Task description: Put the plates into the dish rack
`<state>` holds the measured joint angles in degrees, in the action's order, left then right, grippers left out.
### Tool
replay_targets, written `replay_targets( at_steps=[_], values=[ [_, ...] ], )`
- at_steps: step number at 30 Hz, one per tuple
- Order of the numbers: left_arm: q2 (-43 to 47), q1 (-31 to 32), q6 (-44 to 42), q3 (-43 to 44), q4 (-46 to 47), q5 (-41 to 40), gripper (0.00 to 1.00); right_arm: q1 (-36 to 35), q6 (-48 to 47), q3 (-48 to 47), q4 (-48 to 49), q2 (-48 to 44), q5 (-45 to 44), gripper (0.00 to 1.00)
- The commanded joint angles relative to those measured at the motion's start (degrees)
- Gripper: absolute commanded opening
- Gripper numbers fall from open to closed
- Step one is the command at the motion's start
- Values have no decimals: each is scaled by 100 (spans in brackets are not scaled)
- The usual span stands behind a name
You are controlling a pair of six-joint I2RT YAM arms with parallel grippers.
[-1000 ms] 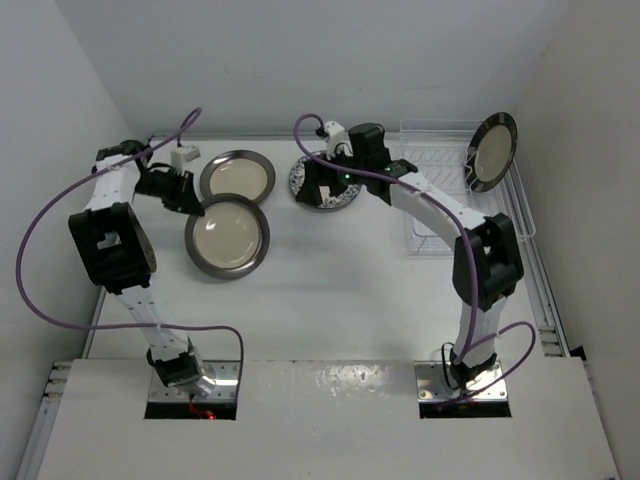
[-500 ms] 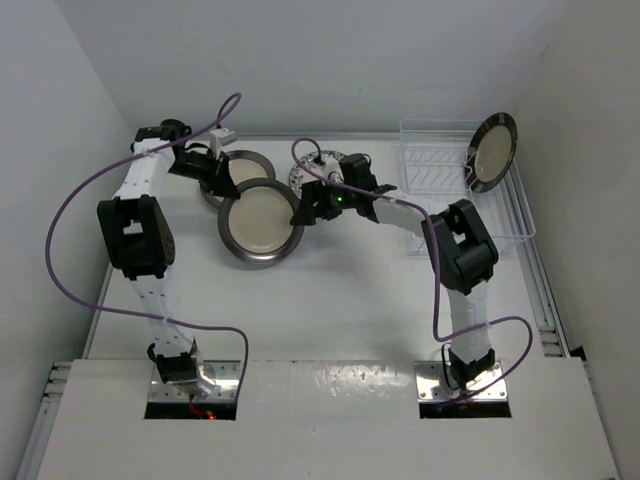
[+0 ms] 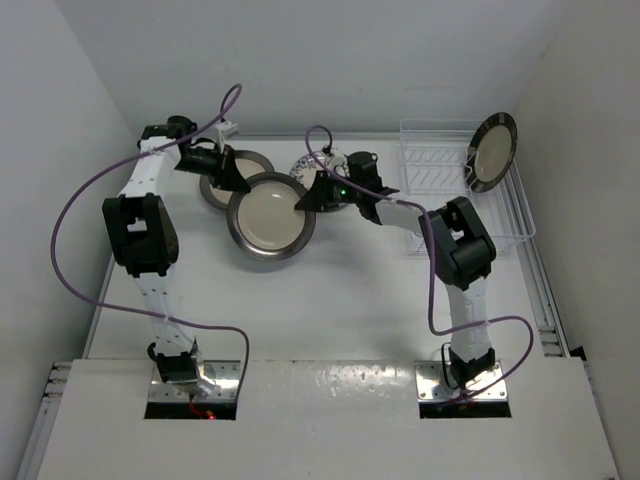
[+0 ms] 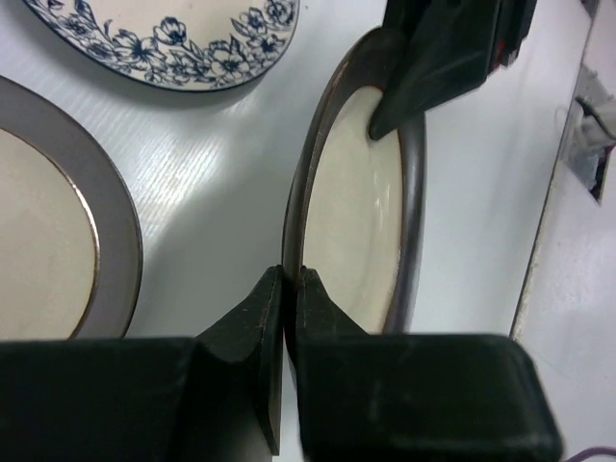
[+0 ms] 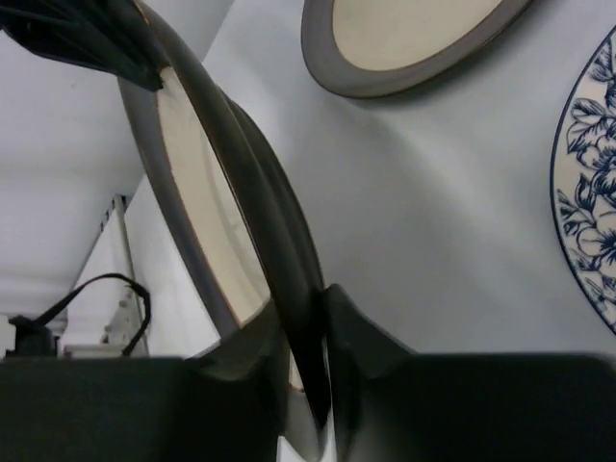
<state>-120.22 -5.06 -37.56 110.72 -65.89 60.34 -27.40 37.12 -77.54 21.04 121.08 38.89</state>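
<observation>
Handover step: grey-rimmed plate (image 3: 270,215), left gripper (image 3: 235,183) and right gripper (image 3: 303,203) jaws both pinching its rim (opposite edges). Next, we judge, the left lets go and the right carries it to the dish rack (image 3: 440,160).

— Where does the top camera look from?
— From above and behind the arm bases (image 3: 180,372), down over the whole white table (image 3: 330,310), from well away.
— And the wrist cameras?
— Both are very close. They face opposite edges of the cream round plate with a dark grey rim (image 4: 371,221), which all three views share.
</observation>
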Motion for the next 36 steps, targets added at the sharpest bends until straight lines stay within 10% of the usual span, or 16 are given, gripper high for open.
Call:
replay_targets(
  at_steps=[1, 6, 12, 20, 25, 36],
  values=[
    [166, 110, 389, 144, 189, 1094, 0, 15, 682, 72, 1121, 65, 566, 11],
    [166, 234, 1057, 151, 568, 142, 6, 129, 832, 344, 1113, -233, 427, 0],
    [306, 515, 1645, 152, 1129, -1291, 100, 445, 603, 775, 859, -1348, -320, 0],
    [245, 568, 2657, 1180, 1535, -5054, 100, 1034, 402, 697, 52, -2509, -1673, 0],
    [368, 568, 2710, 1198, 1719, -6733, 100, 1500, -1434, -59, -1628, -3159, -3516, 0],
    [368, 568, 2816, 802, 1772, -6851, 100, 3117, -3026, -1220, -2077, -3152, -5392, 0]
  ],
)
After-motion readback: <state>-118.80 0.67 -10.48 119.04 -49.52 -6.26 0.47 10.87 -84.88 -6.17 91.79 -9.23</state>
